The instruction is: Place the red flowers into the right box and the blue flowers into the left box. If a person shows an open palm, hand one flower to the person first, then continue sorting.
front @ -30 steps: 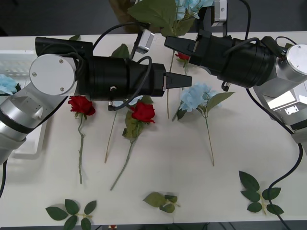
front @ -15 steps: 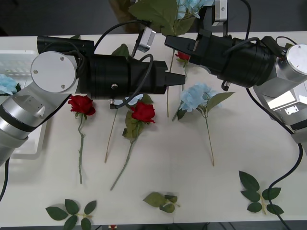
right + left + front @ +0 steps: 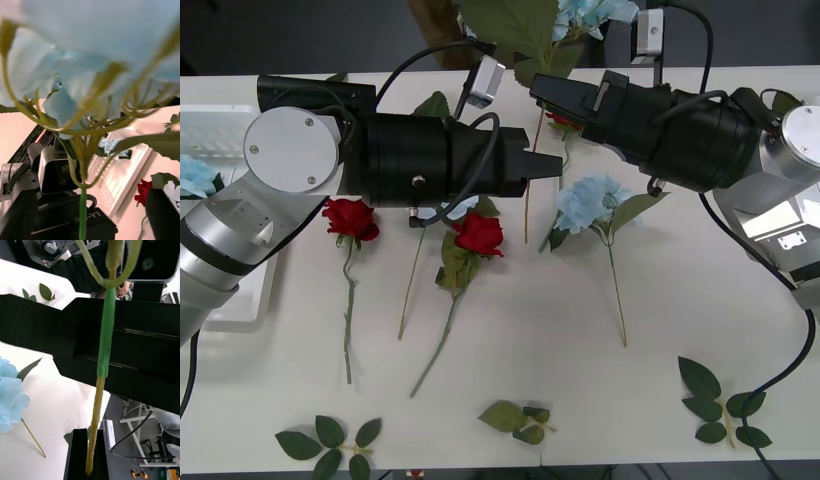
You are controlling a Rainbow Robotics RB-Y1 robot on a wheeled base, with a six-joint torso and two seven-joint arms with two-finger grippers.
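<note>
At the near table edge lie loose green leaf sprigs (image 3: pixel 330 440), with another sprig (image 3: pixel 720 405) near right. Farther in, two red flowers rest flat on the white table (image 3: pixel 580 340): one rose (image 3: pixel 350 218) toward the left and a second rose (image 3: pixel 479 233) at the middle, stems running nearward. Right of them a blue flower (image 3: pixel 590 200) lies on the table, head far, stem near.

Above the roses the left gripper (image 3: pixel 552 163) reaches rightward; in the left wrist view its black fingers (image 3: pixel 80 453) are pinched together on the tan stem (image 3: pixel 98 405) of a blue flower. That stem (image 3: pixel 528 195) hangs toward the table beside the fingertips.

Just beyond it the right gripper (image 3: pixel 542 88) points leftward across the same stem; I cannot tell whether its fingers grip. The held flower's pale head (image 3: pixel 585 14) rises at the far edge, with large leaves (image 3: pixel 510 25).

At far left sits the left box (image 3: pixel 220 130), holding one blue flower (image 3: pixel 194 176).
</note>
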